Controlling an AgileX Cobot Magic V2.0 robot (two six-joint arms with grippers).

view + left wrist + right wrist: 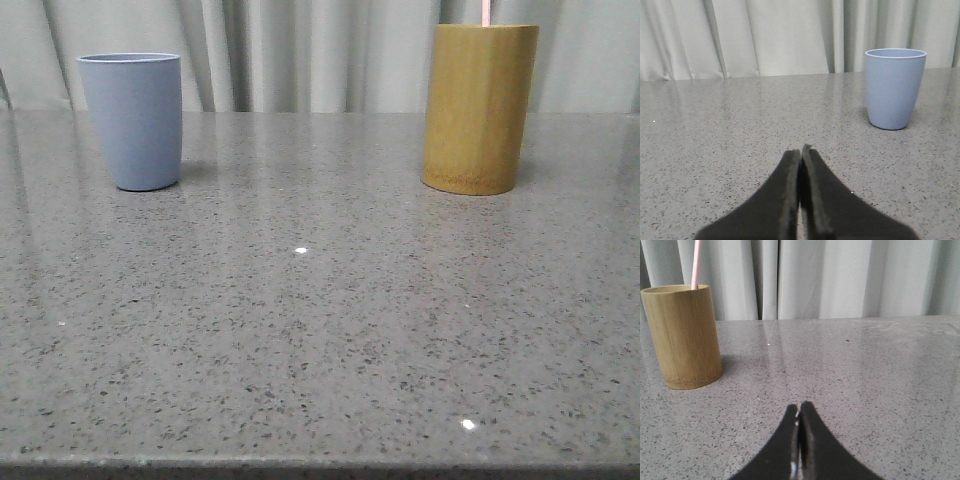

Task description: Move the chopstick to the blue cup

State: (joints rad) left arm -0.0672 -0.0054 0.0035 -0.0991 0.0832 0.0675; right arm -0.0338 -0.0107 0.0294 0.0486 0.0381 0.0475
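Observation:
A pale pink chopstick (pixel 485 12) rises out of the yellow-brown bamboo holder (pixel 479 108) at the back right of the table; only its upper part shows, also in the right wrist view as the chopstick (pixel 696 264) above the holder (pixel 683 335). The blue cup (pixel 132 120) stands upright at the back left, and the left wrist view shows the cup (pixel 894 87) too. My left gripper (pixel 801 150) is shut and empty, well short of the cup. My right gripper (pixel 799 407) is shut and empty, apart from the holder. Neither gripper appears in the front view.
The grey speckled stone table (pixel 320 330) runs to a front edge at the bottom of the front view. Pale curtains (pixel 310 50) hang close behind the two vessels.

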